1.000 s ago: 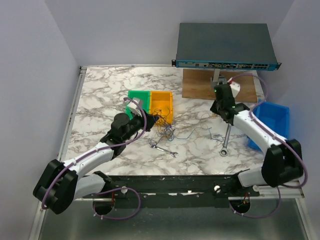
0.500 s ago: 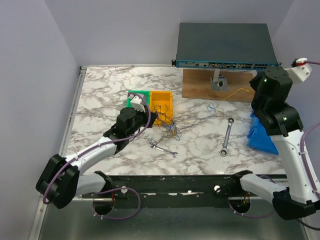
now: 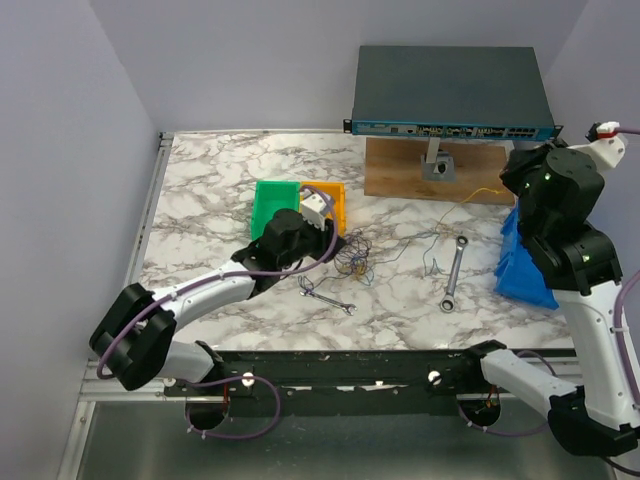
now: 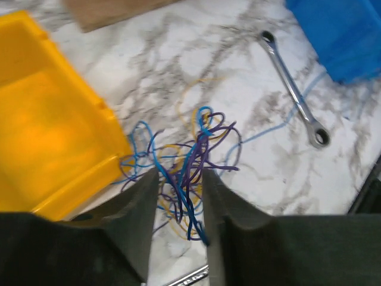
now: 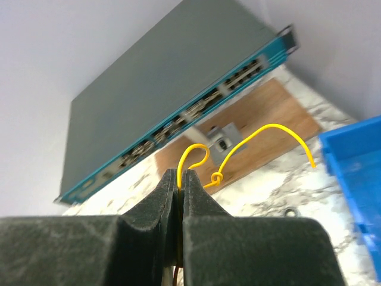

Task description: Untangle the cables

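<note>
Reaching arm, left: stretched low from the near edge across the tabletop (image 3: 200, 210) to the tangle.
Left jaws: part-way open; fingers (image 4: 134, 208) stand either side of the strands, with a clear gap and nothing pinched.
Small wrench (image 3: 328, 298): flat on the marble, on the near side of the tangle.
Cables (image 4: 189, 164): loose snarl of blue, purple and yellowish strands on the tabletop, just beside the front corner of the orange bin (image 4: 47, 137). Some strands run into the gap between the left jaws.
Ratchet wrench (image 3: 453, 272): off to the right, well apart from the snarl; a thin blue strand (image 3: 432, 262) lies beside it.
Green bin (image 3: 272, 203): side by side with the orange one, behind the left wrist.
Blue bin (image 3: 520, 275): right edge, partly hidden by the right arm.
Right jaws: raised high on the right, closed tight on a yellow wire (image 5: 262, 134), which has a small knot just past the tips.
Wooden board (image 3: 400, 170): back edge of the marble, right of centre.
Network switch (image 5: 166, 107): farthest back, at the wall.
</note>
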`<state>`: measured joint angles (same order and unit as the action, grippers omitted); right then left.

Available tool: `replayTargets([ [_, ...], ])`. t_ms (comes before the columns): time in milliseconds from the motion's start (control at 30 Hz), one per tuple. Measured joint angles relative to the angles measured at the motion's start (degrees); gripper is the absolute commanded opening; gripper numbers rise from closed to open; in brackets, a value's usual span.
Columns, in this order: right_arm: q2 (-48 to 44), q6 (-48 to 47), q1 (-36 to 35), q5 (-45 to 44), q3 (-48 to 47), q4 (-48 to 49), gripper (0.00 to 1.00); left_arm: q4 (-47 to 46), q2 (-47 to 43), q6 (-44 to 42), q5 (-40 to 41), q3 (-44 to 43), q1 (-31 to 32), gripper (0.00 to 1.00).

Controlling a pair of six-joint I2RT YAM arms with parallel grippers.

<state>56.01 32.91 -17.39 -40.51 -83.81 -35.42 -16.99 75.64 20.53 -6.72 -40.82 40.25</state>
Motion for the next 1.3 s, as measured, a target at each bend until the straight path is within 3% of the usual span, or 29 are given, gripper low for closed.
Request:
replayTargets([
  [167, 1.25, 1.44, 0.11, 14.88, 0.44, 1.07, 0.01, -0.07, 3.15, -3.48, -6.64, -2.99, 3.78, 0.79],
  [200, 1.84, 1.88, 0.11, 17.86, 0.46, 1.31, 0.01, -0.17, 3.28, -3.85, -8.15, -2.99, 3.89, 0.92],
  [233, 2.51, 2.32, 0.11, 20.74, 0.46, 1.53, 0.01, -0.44, 3.28, -4.09, -9.49, -2.89, 3.91, 0.97],
  [500, 5.01, 6.8, 0.11, 38.47, 0.57, 3.91, 0.01, -7.54, 3.26, -5.29, -16.44, -0.37, 4.04, 0.99],
  [833, 4.81, 10.86, 0.11, 48.33, 1.16, 7.23, 0.01, -17.64, 4.22, -8.57, -16.85, 1.92, 7.1, 0.93],
  [1067, 4.68, 12.13, 0.11, 50.14, 2.36, 7.58, 0.01, -15.96, 11.98, -10.4, -16.35, -5.05, 10.62, 0.81],
  [1133, 4.68, 12.31, 0.11, 50.29, 2.36, 7.76, 0.01, -14.23, 13.97, -10.82, -16.09, -7.56, 11.54, 0.72],
  [1167, 4.68, 12.39, 0.11, 50.36, 2.36, 7.89, 0.01, -13.25, 15.06, -10.95, -15.82, -9.03, 11.85, 0.56],
  [1233, 4.55, 12.66, 0.11, 50.49, 2.38, 8.07, 0.01, -11.78, 16.26, -11.06, -15.63, -10.64, 12.15, 0.07],
  [1267, 4.44, 12.74, 0.11, 50.51, 2.38, 8.11, 0.01, -11.04, 16.7, -11.15, -15.54, -11.3, 12.22, 0.0],
  [1300, 4.28, 12.76, 0.11, 50.49, 2.38, 8.13, 0.01, -10.29, 17.14, -11.39, -15.39, -11.93, 12.24, 0.0],
])
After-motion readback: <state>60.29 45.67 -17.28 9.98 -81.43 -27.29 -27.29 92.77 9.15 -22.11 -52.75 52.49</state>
